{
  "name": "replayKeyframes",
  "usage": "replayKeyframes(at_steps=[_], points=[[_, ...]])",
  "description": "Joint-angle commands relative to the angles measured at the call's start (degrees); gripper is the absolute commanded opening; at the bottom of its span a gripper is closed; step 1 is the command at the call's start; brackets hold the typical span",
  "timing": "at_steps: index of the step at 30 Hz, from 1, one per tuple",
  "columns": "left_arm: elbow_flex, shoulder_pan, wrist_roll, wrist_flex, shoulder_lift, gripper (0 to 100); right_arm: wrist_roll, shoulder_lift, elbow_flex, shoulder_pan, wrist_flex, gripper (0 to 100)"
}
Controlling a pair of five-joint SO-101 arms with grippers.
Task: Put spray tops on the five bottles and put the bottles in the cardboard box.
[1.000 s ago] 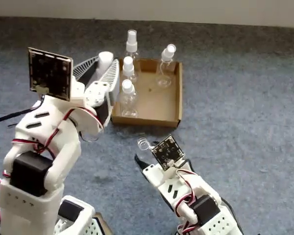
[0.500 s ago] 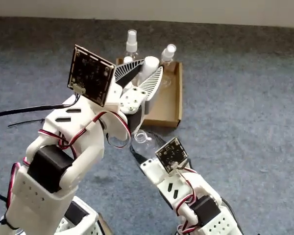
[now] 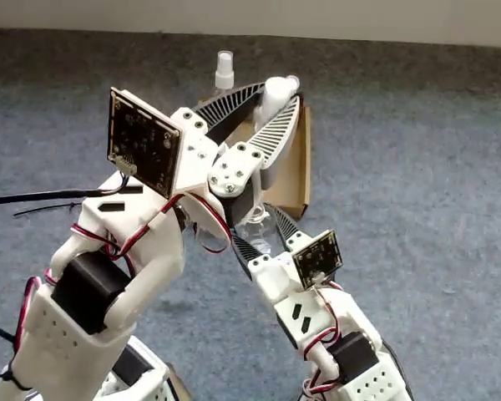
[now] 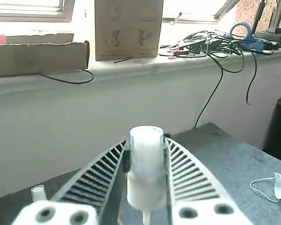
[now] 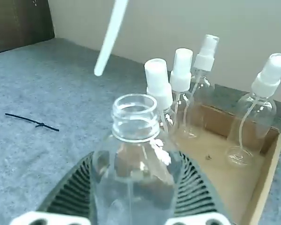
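At 6 o'clock of the cardboard box [image 3: 301, 180], the right fingers [image 5: 70, 192] clench an open bottle [image 5: 133, 178]. The left fingers [image 4: 91, 182] grasp the spray top [image 4: 145, 164] toward its 12 o'clock. Its dip tube [image 5: 111, 37] hangs off the mouth's centre, so lowering now risks striking the rim.

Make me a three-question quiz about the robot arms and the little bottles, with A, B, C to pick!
1. Where is the loose spray top?
A. In the left gripper
B. On the carpet
C. Inside the cardboard box

2. How many capped bottles are there?
A. Two
B. Four
C. Six

3. The bottle in the right gripper is:
A. Open at the neck
B. Wearing a top
C. Lying flat

Answers: 1 A, the gripper clamps it; 2 B, the right wrist view shows four white tops; 3 A, its rim is bare.
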Motion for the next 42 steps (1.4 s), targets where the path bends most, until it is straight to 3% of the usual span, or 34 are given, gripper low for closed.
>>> replayKeyframes(at_steps=[1,8,24,35,42], points=[[-2.1,0.8,0.0,-1.9,0.2,0,-0.6,-0.6,-2.2,0.7,-1.5,0.3],[1.5,0.8,0.1,-6.9,5.1,0,-0.6,-0.6,-2.2,0.7,-1.4,0.3],[1.0,0.8,0.1,-6.4,5.3,0,-0.6,-0.6,-2.2,1.0,-1.4,0.3],[12.9,0.2,-0.4,4.7,-4.0,0,-0.7,-0.6,-2.2,1.1,-1.4,0.3],[23.5,0.2,-9.1,5.6,-10.9,0,-0.7,-0.6,-2.2,1.1,-1.4,0.3]])
